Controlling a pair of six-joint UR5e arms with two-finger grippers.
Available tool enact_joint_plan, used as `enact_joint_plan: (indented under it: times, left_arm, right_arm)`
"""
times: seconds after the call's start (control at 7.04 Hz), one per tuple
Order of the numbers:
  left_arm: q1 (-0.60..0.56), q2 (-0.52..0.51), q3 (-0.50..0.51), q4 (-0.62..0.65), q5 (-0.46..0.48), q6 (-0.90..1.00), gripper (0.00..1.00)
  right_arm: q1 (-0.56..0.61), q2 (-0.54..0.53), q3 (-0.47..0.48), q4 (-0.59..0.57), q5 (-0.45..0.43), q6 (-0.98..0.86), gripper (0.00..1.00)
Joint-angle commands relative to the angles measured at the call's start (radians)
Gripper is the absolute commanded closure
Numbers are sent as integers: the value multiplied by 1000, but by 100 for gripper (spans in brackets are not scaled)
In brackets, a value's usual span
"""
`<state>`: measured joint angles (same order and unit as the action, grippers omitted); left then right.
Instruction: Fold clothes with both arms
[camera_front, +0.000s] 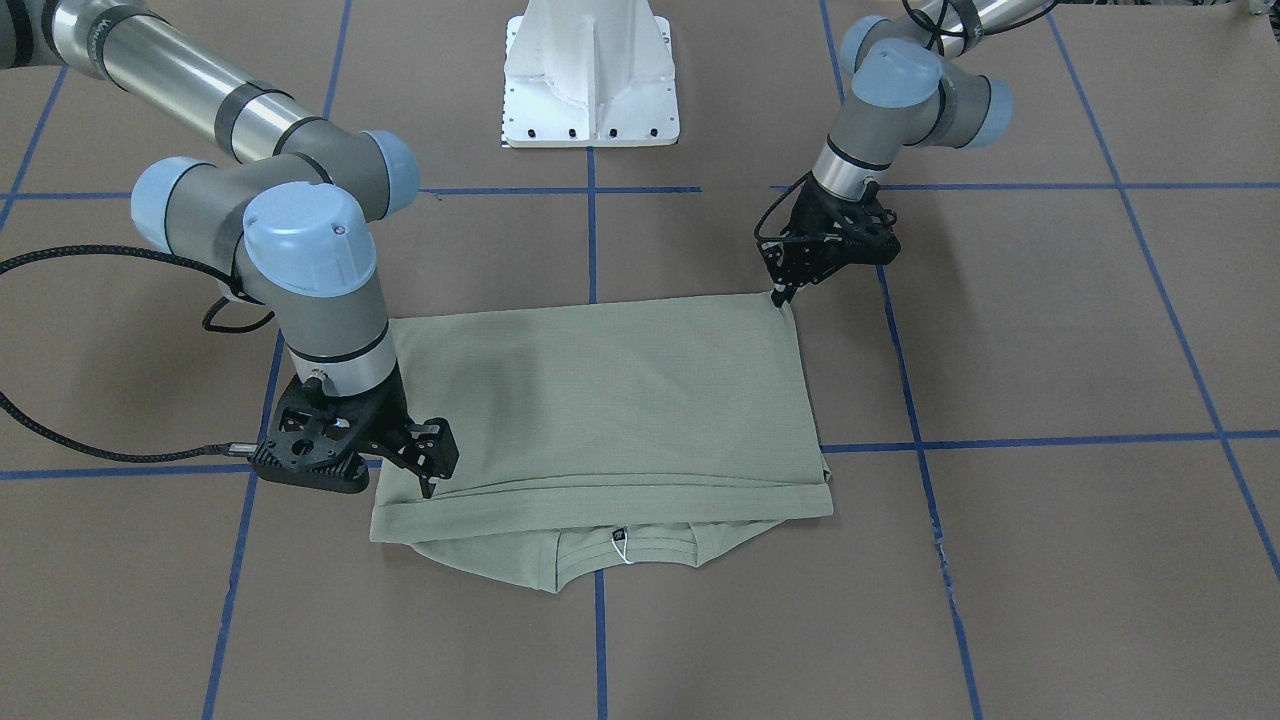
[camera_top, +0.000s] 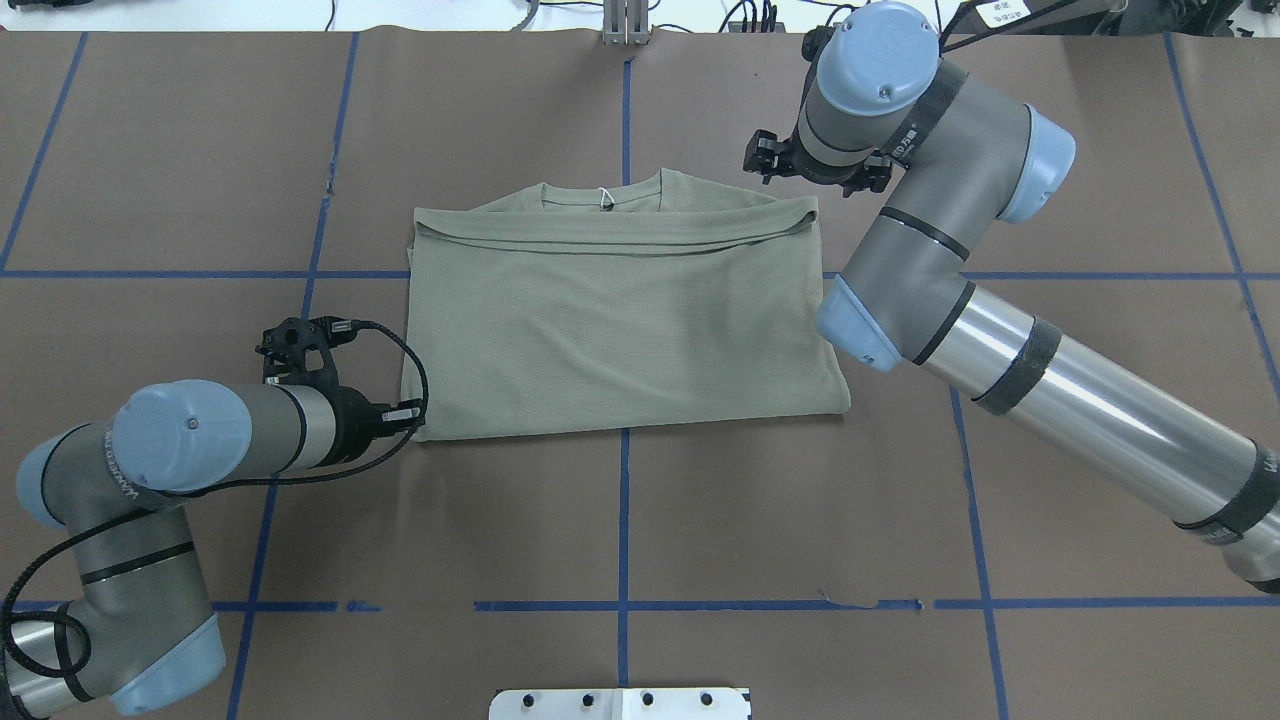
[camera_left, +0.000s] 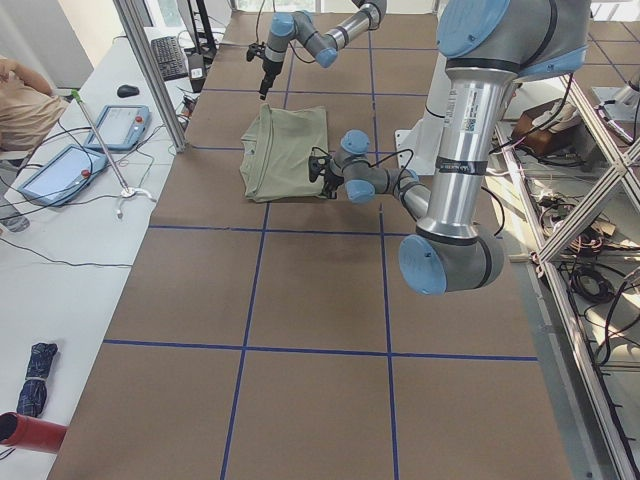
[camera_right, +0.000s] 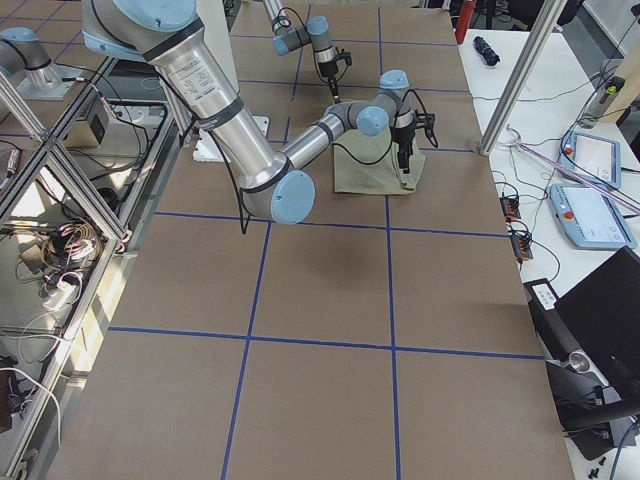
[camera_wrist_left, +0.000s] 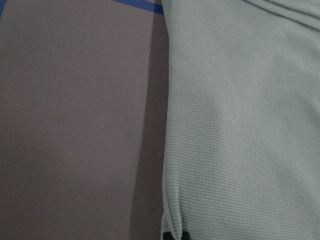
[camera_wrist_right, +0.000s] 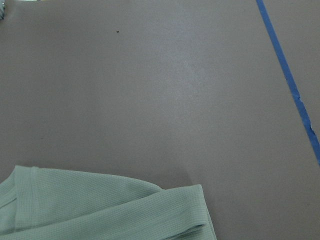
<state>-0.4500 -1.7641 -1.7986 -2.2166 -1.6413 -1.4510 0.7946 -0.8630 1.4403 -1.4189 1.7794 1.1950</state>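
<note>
Shirts: one, a pale sage-green knit shirt (camera_top: 620, 320).
Arms: two, silver tubes with grey joints and light blue caps, each ending in a black tool.
Where the shirt is: flat on the brown desk (camera_top: 620, 520), in front of the white pedestal (camera_front: 590, 75), across the middle blue tape line (camera_top: 622, 500).
Shirt's shape: folded into a rough rectangle, with no sleeve showing. A doubled, banded edge runs across it near the far side.
Collar: the round ribbed collar (camera_front: 600, 572) pokes out past that edge, on the side away from the robot.
Neck label: a small dark neck label (camera_front: 618, 538) with a white string loop (camera_front: 627, 556).
Left tool (camera_front: 781, 293): fingers drawn to a point, pinching the shirt's near corner on the robot's left.
Right tool (camera_front: 432, 478): fingers spread, tip in the air well above the end of the banded edge, at the far corner on the robot's right.
</note>
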Motion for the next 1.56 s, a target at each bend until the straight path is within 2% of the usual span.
enact_joint_plan:
  times: [0.0,0.14,0.28,0.57,0.71,0.85,0.99,1.14,1.28,1.42]
  left_arm:
    - [-12,14,-30,3,-12,35,100]
    - [-22,49,-34,3,-2,140,100]
    - [-103,49,-13,5,1,228,100]
    - [-272,10,124,3,0,418,100]
    - [-333,-100,242,3,2,478,100]
    - [-379,-239,418,0,0,481,100]
    - [-419,-320,521,-2,3,495,100]
    - [-441,-403,639,-20,79,559,100]
    - [-449,-487,807,-114,116,572,100]
    - [-466,-500,844,-150,115,618,100]
  right_arm:
    - [-2,-1,-1,0,0,0,0]
    - [-2,-2,-3,11,-2,-2,0]
    - [-5,-4,-9,21,-3,0,0]
    - [-15,-2,-9,23,-6,3,0]
    - [-18,-2,-9,25,-6,5,0]
    - [-20,-2,-9,25,-6,0,0]
    - [-20,-2,-8,23,-6,1,0]
    - [-21,-2,-6,23,-6,3,0]
    - [-23,-1,-3,25,-6,6,0]
    - [-23,2,-1,25,-6,14,0]
